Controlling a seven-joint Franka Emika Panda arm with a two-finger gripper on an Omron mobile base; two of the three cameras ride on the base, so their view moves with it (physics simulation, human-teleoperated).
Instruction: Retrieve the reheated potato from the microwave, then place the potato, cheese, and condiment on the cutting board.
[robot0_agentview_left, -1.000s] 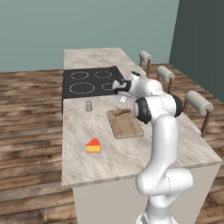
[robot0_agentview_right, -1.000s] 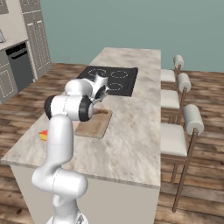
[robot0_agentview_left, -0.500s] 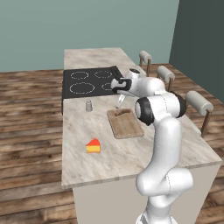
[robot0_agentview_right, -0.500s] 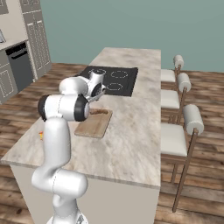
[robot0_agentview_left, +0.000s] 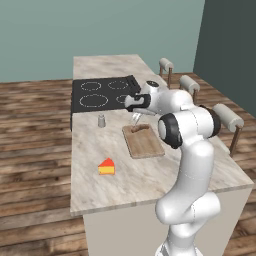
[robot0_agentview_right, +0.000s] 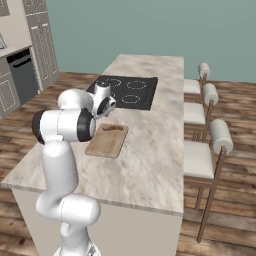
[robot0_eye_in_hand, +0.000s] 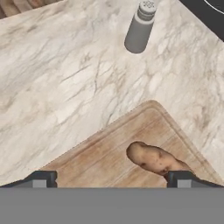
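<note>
Kitchen island with the arm reaching over the cutting board (robot0_agentview_left: 144, 141). The potato (robot0_eye_in_hand: 152, 158) lies on the board near its far end, towards the cooktop (robot0_agentview_left: 102, 93); in the hand view its near end is cut off behind the right finger tip, and in the base views it appears as little more than a small brown lump (robot0_agentview_right: 114, 128). The gripper (robot0_eye_in_hand: 112, 179) hangs just above the board with its jaws spread wide and nothing between them; the two tips stand far apart, one at each side of the potato's end of the board, and whether the right tip touches the potato cannot be told. In the left base view the fingers (robot0_agentview_left: 136, 118) are small and partly merged with the white wrist. The condiment (robot0_eye_in_hand: 141, 27) stands upright on the marble counter (robot0_agentview_left: 95, 142) beside the board, between it and the cooktop, its top clipped by the frame edge in the hand view. The cheese (robot0_agentview_left: 106, 166) rests on the counter well apart from the board, on the near left side. Three stools (robot0_agentview_right: 210, 130) line the right side of the island.
</note>
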